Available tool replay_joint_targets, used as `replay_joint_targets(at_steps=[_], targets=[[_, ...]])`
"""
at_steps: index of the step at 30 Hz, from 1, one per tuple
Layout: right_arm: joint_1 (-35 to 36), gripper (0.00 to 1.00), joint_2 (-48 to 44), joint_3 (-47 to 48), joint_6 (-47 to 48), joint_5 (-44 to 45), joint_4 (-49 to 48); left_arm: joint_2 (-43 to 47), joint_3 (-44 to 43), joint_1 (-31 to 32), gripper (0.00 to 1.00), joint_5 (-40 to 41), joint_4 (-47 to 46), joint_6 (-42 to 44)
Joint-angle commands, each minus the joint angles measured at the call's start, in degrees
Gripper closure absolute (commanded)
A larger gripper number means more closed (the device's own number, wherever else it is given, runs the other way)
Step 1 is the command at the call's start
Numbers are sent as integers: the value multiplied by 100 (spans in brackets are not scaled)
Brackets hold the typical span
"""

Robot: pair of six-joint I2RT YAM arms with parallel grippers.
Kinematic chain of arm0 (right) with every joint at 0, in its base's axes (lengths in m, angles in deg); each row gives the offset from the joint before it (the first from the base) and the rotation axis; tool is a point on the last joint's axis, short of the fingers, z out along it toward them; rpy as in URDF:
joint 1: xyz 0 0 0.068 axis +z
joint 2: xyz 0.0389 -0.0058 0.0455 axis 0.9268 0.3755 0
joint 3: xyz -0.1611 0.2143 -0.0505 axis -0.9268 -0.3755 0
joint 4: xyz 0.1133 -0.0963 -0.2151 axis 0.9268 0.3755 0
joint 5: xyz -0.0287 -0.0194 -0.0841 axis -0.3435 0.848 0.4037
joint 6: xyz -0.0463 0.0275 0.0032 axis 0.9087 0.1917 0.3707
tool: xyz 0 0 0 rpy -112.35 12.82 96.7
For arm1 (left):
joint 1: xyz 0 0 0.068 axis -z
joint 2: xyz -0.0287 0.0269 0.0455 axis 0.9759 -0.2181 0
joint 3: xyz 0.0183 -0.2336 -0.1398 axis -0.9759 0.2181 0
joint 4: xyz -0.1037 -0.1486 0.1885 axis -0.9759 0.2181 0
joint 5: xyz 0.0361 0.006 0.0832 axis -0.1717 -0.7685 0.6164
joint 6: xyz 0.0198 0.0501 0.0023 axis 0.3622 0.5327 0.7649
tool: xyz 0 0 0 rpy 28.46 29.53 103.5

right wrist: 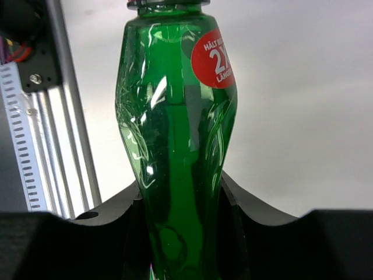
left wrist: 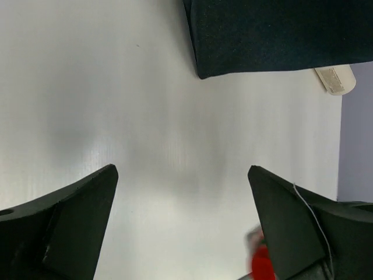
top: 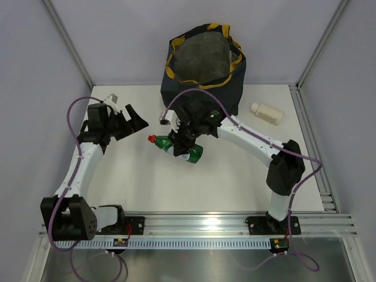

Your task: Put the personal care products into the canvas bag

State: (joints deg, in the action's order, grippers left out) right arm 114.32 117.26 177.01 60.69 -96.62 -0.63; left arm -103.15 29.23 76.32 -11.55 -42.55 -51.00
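Observation:
The canvas bag, dark navy with a mustard rim, stands upright and open at the back centre; its lower corner shows in the left wrist view. My right gripper is shut on a clear green bottle with a red cap, held sideways just in front of the bag. In the right wrist view the green bottle is clamped between my right gripper's fingers. A cream bottle lies on the table right of the bag. My left gripper stands open and holds nothing, left of the cap.
The cream bottle and the red cap also show in the left wrist view, past my open left gripper. Nothing lies near the far left corner. Grey walls close in the table; a rail runs along its right edge.

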Motion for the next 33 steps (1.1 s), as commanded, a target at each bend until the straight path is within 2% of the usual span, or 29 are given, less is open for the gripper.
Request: replay_joint_targets(at_steps=[1, 7, 11, 14, 18, 19, 21, 26, 31, 33], targets=[[-58, 100, -1096, 1250, 588, -315, 187, 918, 236, -15, 1, 445, -195, 642], [-654, 100, -930, 3105, 395, 336, 66, 2377, 930, -15, 1, -143, -994, 1003], [-1331, 100, -141, 4482, -140, 705, -365, 2845, 1361, -6, 1, -495, -1443, 1047], [-1647, 100, 404, 5056, -308, 1406, -857, 3047, 1581, -6, 1, -574, -1566, 1109], [-1772, 100, 854, 4927, -265, 2442, -2042, 3267, 1801, -6, 1, -715, -1830, 1171], [-1798, 100, 942, 4874, -273, 2559, -2515, 3303, 1888, -6, 1, -776, -1952, 1188], [-1921, 100, 1293, 4935, -422, 2761, -2826, 3399, 1924, -6, 1, -821, -2023, 1197], [-2202, 100, 1909, 5226, -1177, 2394, -2906, 3470, 1916, -6, 1, -847, -1892, 1311], [-2334, 100, 1717, 4322, -1696, 1603, -2810, 3575, 1995, -6, 1, -725, -1795, 1408], [-2404, 95, 1672, 3882, -2266, 1244, -2810, 3619, 2065, -6, 1, -698, -1830, 1408]])
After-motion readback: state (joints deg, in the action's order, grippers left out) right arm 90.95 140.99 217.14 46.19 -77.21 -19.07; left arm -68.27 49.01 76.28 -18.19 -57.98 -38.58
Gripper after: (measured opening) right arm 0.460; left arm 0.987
